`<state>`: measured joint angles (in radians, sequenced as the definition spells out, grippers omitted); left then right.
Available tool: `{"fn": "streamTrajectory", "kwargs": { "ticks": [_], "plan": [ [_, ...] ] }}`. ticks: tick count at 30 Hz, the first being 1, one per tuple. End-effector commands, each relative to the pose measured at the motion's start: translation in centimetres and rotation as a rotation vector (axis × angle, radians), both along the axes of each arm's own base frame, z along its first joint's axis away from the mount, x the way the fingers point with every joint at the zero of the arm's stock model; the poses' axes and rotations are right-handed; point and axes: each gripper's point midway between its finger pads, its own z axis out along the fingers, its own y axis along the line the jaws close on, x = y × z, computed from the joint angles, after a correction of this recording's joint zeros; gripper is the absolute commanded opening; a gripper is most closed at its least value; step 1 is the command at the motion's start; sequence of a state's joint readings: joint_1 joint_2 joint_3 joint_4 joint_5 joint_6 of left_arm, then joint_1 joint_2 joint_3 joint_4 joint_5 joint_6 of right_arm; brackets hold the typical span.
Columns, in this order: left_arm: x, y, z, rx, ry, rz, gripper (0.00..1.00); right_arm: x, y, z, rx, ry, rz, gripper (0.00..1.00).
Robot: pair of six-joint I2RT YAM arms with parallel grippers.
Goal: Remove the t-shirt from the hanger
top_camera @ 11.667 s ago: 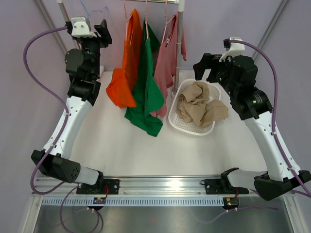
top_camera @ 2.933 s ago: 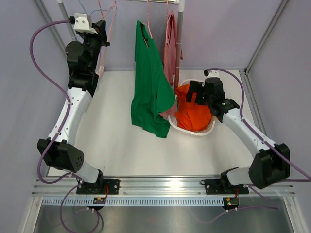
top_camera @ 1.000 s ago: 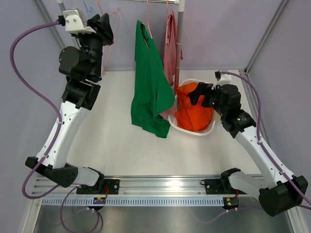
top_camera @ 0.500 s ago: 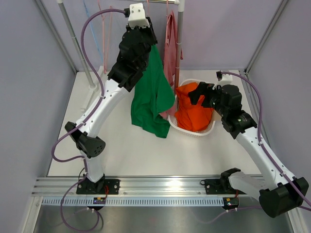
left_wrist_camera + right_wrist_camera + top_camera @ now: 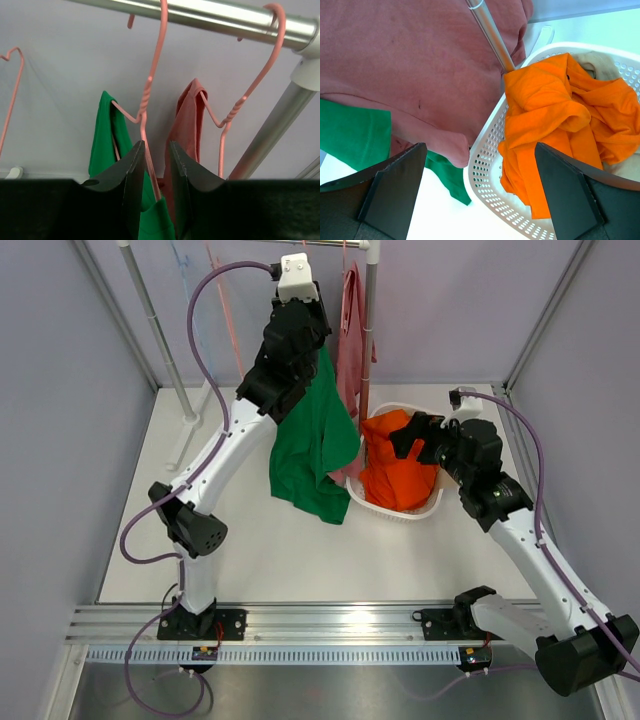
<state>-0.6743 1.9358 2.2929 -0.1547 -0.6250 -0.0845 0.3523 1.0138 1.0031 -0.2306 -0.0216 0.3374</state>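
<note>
The green t-shirt [image 5: 107,130] is seen on its pink wire hanger [image 5: 147,90], hooked over the steel rail [image 5: 225,17] beside a hung pink shirt [image 5: 187,125]. The garment's long axis runs straight down from the rail, with the collar uppermost and the hem trailing toward the white surface [image 5: 230,540] just beside the basket [image 5: 400,518]. The left pincer [image 5: 155,143] is raised to the hanger's neck and stands narrow. The wire is threaded between its fingers [image 5: 132,170], and a sliver of gap shows on the right-hand side, so no firm pinch is seen. From there the shirt falls directly below. The right pincer [image 5: 480,145] is spread wide and empty, held low over the basket, where an orange shirt [image 5: 560,100] is heaped. The green cloth lies to its left. The left arm is judged the nearer to the hanger and the right the nearer to the hem, so a downward pull along the shirt's length seems called for.
</note>
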Motion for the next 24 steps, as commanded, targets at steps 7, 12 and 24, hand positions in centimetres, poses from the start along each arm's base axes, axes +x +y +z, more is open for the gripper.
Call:
{"fn": "streamTrajectory", "kwargs": {
  "ticks": [7,12,24],
  "plan": [
    [1.4,-1.1,0.2,-0.009,-0.032,0.014,0.31,-0.9,-0.1,1.2,0.013,-0.035,0.016,1.0],
    [2.0,-1.1,-0.5,0.023,-0.024,0.04,0.26,-1.2,-0.2,1.6,0.019,-0.046,0.016,0.99],
    [-0.1,2.7,3.7,0.076,-0.114,0.158,0.0,-1.2,0.1,1.4,0.021,-0.04,0.031,0.99]
  ]
}}
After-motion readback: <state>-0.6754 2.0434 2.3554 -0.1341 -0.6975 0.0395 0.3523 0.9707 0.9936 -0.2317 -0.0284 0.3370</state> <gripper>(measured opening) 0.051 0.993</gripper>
